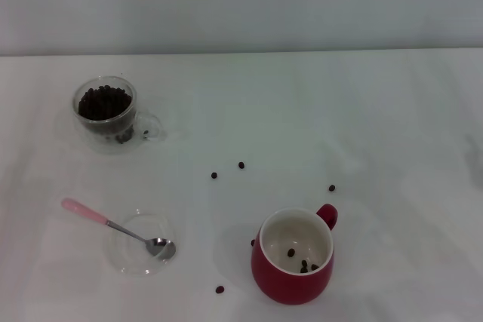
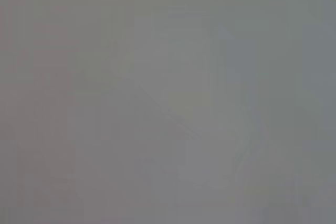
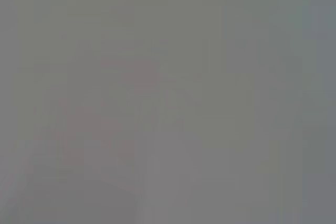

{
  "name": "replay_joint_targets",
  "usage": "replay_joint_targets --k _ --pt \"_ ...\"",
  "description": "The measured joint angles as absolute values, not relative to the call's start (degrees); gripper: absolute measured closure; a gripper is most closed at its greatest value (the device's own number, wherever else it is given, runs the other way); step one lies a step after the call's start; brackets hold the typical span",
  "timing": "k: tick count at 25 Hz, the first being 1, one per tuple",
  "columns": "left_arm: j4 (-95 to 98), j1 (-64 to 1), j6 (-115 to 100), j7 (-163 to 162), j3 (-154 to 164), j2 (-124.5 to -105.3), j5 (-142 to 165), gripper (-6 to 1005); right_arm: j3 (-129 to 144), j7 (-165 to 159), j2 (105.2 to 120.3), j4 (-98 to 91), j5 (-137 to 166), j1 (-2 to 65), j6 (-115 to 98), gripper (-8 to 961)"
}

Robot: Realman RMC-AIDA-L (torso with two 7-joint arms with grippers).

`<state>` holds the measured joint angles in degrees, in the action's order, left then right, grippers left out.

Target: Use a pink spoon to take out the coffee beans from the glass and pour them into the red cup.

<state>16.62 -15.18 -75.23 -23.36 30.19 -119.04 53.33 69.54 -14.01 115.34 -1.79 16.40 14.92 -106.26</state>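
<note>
The white table (image 1: 377,126) is seen from the head view, with every object laid on it. The red cup (image 1: 291,277) is stood upright at the near edge, right of centre, its handle turned to the far right; a few coffee beans (image 1: 303,265) are lain on its cream inside. The glass (image 1: 106,113) is stood upright well apart from it, at the far left, and is filled nearly to the rim with dark beans; its clear handle is pointed to the right. A flat clear glass disc (image 1: 128,260) is placed near the left front, between the glass and the table's near edge. The pink spoon (image 1: 118,227) is rested across it, the silver bowl lying on the disc's right part and the pink handle stretched out to the far left, past the rim. Several stray beans (image 1: 241,164) are scattered on the table between the glass and the red cup. Neither claw is shown in any view, so its opening cannot be told; only a plain grey field is given by both wrist views.
</note>
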Motion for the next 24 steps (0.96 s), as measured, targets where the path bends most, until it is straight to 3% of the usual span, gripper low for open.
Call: replay_joint_targets --k 14,19,24 --pt "8.0 -23.7 -73.9 -8.1 30.1 -119.0 34.9 299 65.5 -4.1 115.23 -5.4 14.3 19.4 -95.0 569" --pt "8.0 -25.6 -74.2 -7.7 30.2 -118.98 30.3 299 63.7 1.3 115.16 -7.9 14.2 22.1 -91.8 326" --pt "7.9 -26.6 -74.4 -7.6 30.2 -119.03 29.1 300 60.7 2.8 115.01 -8.4 13.7 24.5 -90.4 326"
